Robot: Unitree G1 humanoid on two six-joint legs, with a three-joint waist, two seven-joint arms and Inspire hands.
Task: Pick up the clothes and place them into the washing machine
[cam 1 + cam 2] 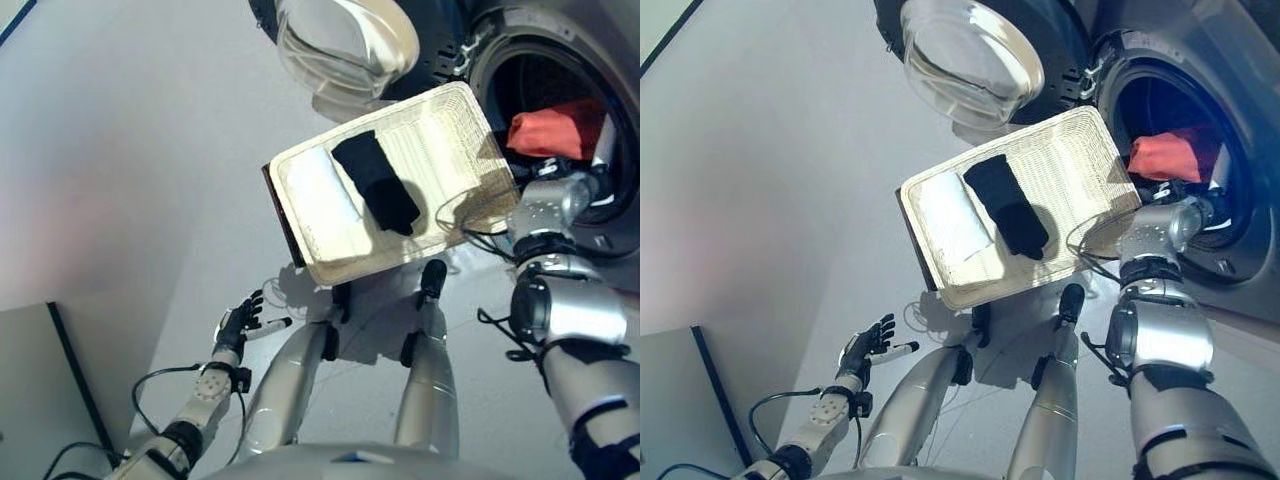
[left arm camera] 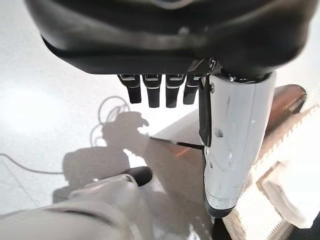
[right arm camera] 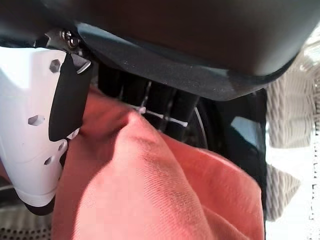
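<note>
My right hand (image 3: 75, 100) is curled on the orange-red garment (image 3: 150, 190), thumb and fingers pinching a fold of it, and it sits at the mouth of the washing machine drum (image 1: 560, 90); from the head views the cloth (image 1: 556, 130) hangs just inside the opening. My left hand (image 1: 238, 322) is low at my side over the floor (image 1: 120, 150), fingers straight and relaxed, holding nothing. Between the two, the wicker tray (image 1: 470, 105) stands just beside the drum opening, with a dark garment (image 1: 378, 182) and a white folded one (image 1: 322, 192) lying side by side in it, touching or nearly so. Beyond it the machine's glass door (image 1: 345, 45) is swung wide. My judgement: step in hand is the drop. To do it well I should carry the cloth past the rim and well into the drum before easing my fingers off, so no trailing edge drapes over the seal or back onto the tray. I should also keep my wrist clear of the tray's near corner. Two garments are yet to go.
</note>
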